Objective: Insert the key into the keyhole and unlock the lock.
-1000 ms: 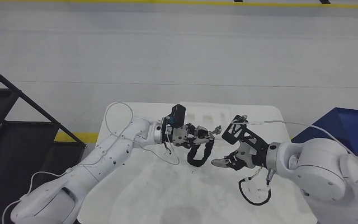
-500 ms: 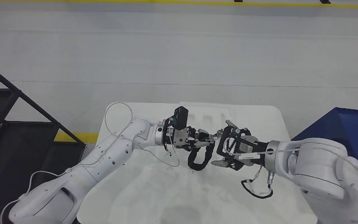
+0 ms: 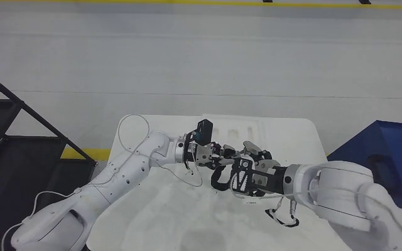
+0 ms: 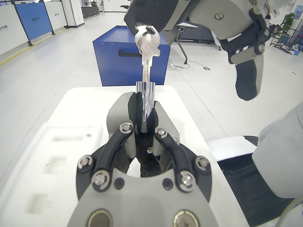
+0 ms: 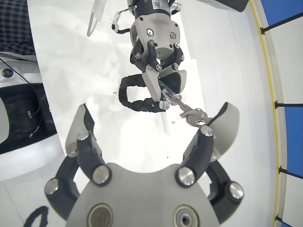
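My left gripper (image 4: 144,106) is shut on the lock's chrome cylinder (image 4: 145,93), held above the white table. The lock's black cable loop (image 5: 132,95) hangs beside it. The silver key (image 4: 148,45) sticks out of the keyhole in the cylinder's end, its blade partly inside. My right gripper (image 5: 153,119) faces the left one and stands open around the key's head (image 5: 193,115); one of its pads (image 4: 151,3) rests against the head, the other finger (image 4: 248,81) is well apart. From above, the left gripper (image 3: 220,152) and the right gripper (image 3: 244,168) meet mid-table.
A white foam tray (image 4: 35,166) with rectangular recesses lies on the table behind the left gripper. A black cord (image 3: 282,216) hangs from the right arm's wrist. A blue cabinet (image 4: 113,64) stands beyond the table edge.
The right arm has swung left toward the lock and turned its gripper, so its open fingers now bracket the key's head. The left arm has held the lock nearly still.
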Tool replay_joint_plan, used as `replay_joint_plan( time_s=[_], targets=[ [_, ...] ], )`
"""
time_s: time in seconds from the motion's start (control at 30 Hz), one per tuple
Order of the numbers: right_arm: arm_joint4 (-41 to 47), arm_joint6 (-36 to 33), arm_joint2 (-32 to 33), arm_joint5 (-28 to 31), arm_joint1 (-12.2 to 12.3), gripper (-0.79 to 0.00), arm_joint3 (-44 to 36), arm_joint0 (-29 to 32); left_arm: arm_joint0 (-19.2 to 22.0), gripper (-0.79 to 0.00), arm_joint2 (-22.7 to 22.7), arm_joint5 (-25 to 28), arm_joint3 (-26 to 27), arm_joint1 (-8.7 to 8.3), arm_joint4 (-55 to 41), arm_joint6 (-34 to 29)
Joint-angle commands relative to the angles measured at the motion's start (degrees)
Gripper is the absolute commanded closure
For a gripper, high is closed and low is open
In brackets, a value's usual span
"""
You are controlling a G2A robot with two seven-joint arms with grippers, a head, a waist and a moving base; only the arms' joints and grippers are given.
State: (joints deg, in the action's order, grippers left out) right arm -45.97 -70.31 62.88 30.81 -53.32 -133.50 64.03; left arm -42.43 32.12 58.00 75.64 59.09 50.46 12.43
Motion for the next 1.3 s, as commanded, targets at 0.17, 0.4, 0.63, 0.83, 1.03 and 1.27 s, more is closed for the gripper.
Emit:
replay_joint_plan(
  time_s=[0.17, 0.4, 0.63, 0.83, 1.03, 1.27],
  targets=[
    [1.52, -0.89, -1.36, -0.66, -0.03, -0.785, 0.53, -1.68, -0.02, 0.0, 0.23, 0.0, 0.03, 0.17, 0.65, -0.14],
    [2.14, -0.06, 0.65, 0.02, 0.35, -0.785, 1.06, -2.58, 0.1, 0.0, 0.31, 0.0, 0.09, 0.26, 1.4, -0.45],
    [-1.4, 1.13, 1.42, 4.3, 1.28, -0.785, 1.34, -2.71, 0.19, 0.0, 0.21, 0.0, 0.47, 0.12, 1.76, -0.83],
    [-6.48, 2.98, -0.36, 6.15, 2.28, -0.659, 0.33, -3.18, 0.33, 0.0, -0.3, 0.0, 0.56, 0.03, 1.17, -1.15],
    [-12.22, 4.22, -1.44, 7.39, 3.1, -0.363, -1.15, -3.21, 0.63, 0.0, -0.74, 0.0, 0.44, -0.07, 0.6, -1.48],
    [-16.74, 5.06, -3.61, 8.23, 3.71, -0.305, -1.15, -4.02, 0.95, 0.0, -1.25, 0.0, 0.35, -0.23, 0.18, -1.62]
  ],
)
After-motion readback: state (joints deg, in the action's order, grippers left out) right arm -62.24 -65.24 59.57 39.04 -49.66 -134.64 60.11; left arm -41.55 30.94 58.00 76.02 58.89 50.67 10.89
